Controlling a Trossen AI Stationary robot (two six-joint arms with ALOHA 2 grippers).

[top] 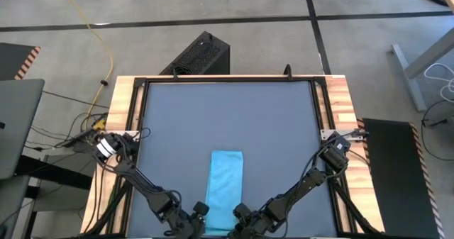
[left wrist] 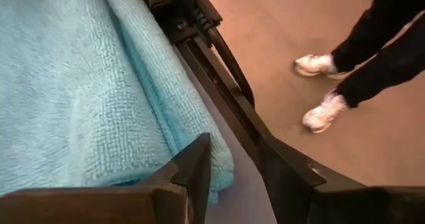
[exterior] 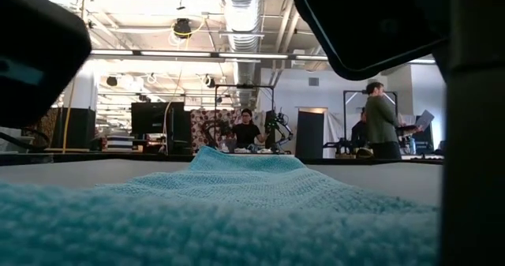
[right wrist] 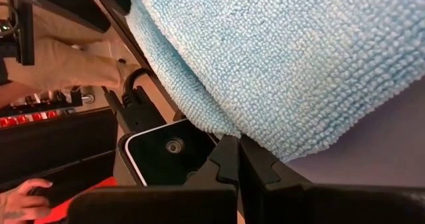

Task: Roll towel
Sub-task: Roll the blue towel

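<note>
With both grippers, left (top: 201,209) spread and right (top: 240,210) pressed together, at the towel (top: 225,179)'s near-edge end, pinch both corners evenly.

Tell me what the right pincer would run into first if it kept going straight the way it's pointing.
Most likely the towel. In the right wrist view the right pincer has its tips together right at the towel's near edge, so the cloth lies directly ahead. Whether they already pinch it is unclear.

No legible text, labels, brands, numbers or signs in any view; towel (top: 225,180) surface plain, unmarked.
</note>
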